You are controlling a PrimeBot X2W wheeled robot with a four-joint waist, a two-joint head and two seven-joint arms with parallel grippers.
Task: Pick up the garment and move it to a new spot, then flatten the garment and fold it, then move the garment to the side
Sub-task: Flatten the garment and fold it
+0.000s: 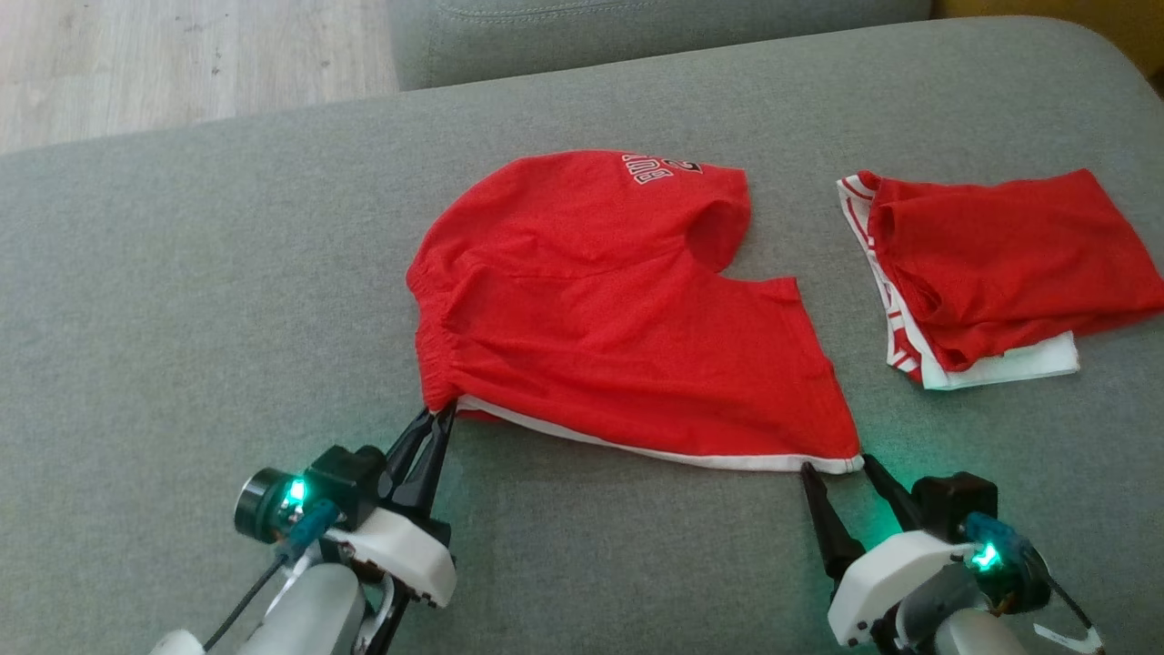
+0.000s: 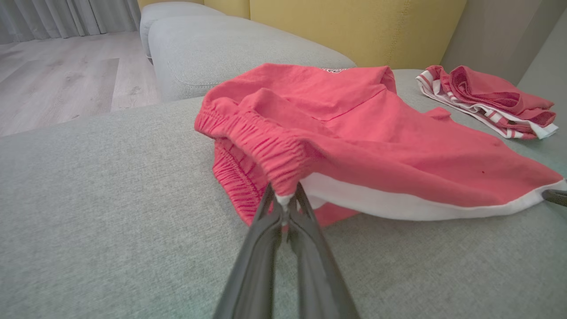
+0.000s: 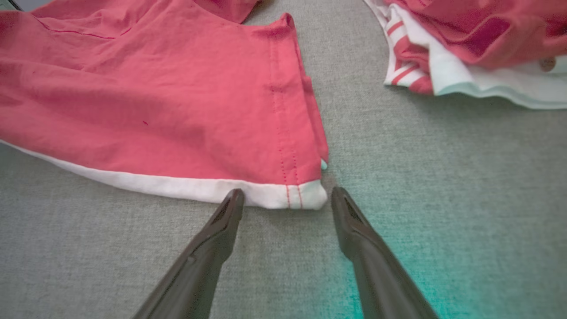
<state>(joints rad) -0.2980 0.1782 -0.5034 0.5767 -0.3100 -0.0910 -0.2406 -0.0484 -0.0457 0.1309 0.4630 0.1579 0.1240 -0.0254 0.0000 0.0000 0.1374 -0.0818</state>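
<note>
- Gripping the garment (image 1: 618, 318) with my left pincer (image 1: 443, 414): jaws clamped on the near-left corner, where the gathered elastic waistband (image 1: 435, 359) meets the white trim (image 1: 655, 452).
- In the left wrist view that corner is lifted a little off the sofa cushion (image 1: 182, 318), with the cloth tented up from the pinch. I think this is to tension the near edge for flattening.
- My right pincer (image 1: 835, 466) is wide open and holding nothing. Its tips sit either side of the near-right hem corner, at or just short of the white trim. One finger is at the band and the other just past the corner on bare cushion.
- My read is that this is a two-corner setup: left anchors, right closes on the hem, then I pull the edge straight.
- The garment is red shorts, lying mid-cushion and mostly flat. The far part is folded over, and the waistband end is bunched.
- A second red-and-white piece, the folded garment (image 1: 1000, 264), lies to my right, clear of the shorts with bare cushion between them. It looks parked aside, and I'm not touching it.
- There is white outlined lettering (image 1: 664, 168) at the far edge of the shorts, upside down from my head view and cut off by the fold. It looks like "BUL" plus a digit, possibly 2, but I can't confirm that.
- No other labels or tags are readable. The folded piece shows red stripes on white and no text I can make out.
- Risk: the right finger may close on the trim alone and slip.
</note>
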